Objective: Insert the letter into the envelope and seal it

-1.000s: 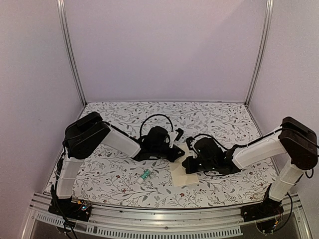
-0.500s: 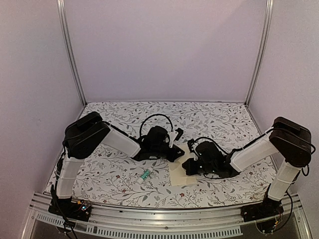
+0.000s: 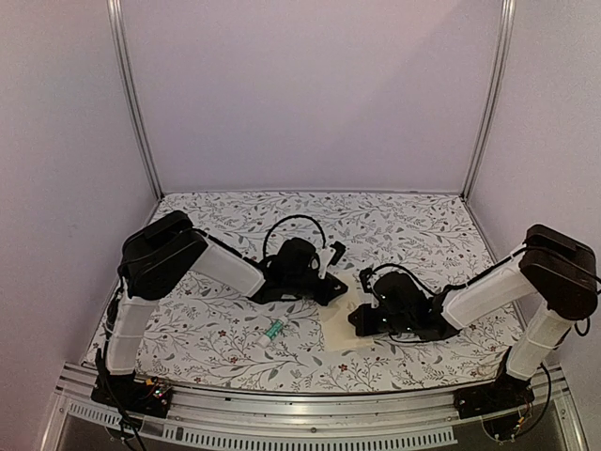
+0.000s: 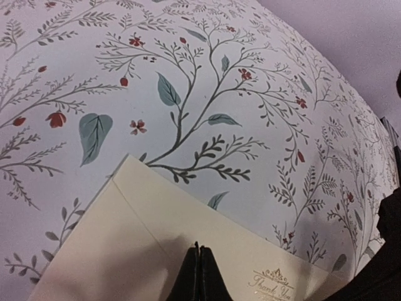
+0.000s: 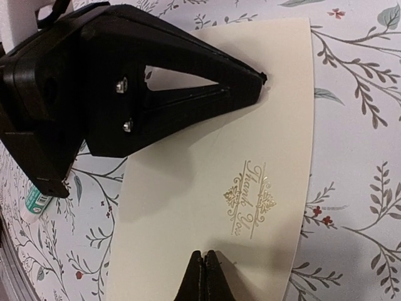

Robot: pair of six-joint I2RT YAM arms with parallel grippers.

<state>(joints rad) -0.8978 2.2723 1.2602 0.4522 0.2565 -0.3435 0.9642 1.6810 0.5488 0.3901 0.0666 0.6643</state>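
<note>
The envelope (image 3: 340, 331) lay flat on the floral surface (image 3: 225, 225), between the two arms. The left jaws and the right jaws were both clenched on nothing, tips resting on the paper—apparently to pin and flatten it for sealing. The letter did not show—probably inside.

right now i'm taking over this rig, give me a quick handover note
Left fingers: shut, tips down on the envelope near one edge.
Right fingers: shut, tips on the face of the envelope.
Envelope: flat on the table between the arms, "Thank You" face up, flap folded down.
Letter: not in view; cannot tell whether it is inside.
Tube: lying on the table near the envelope, untouched.
Done: nothing can be confirmed.
Left: check that the letter is in, then seal the flap.
</note>
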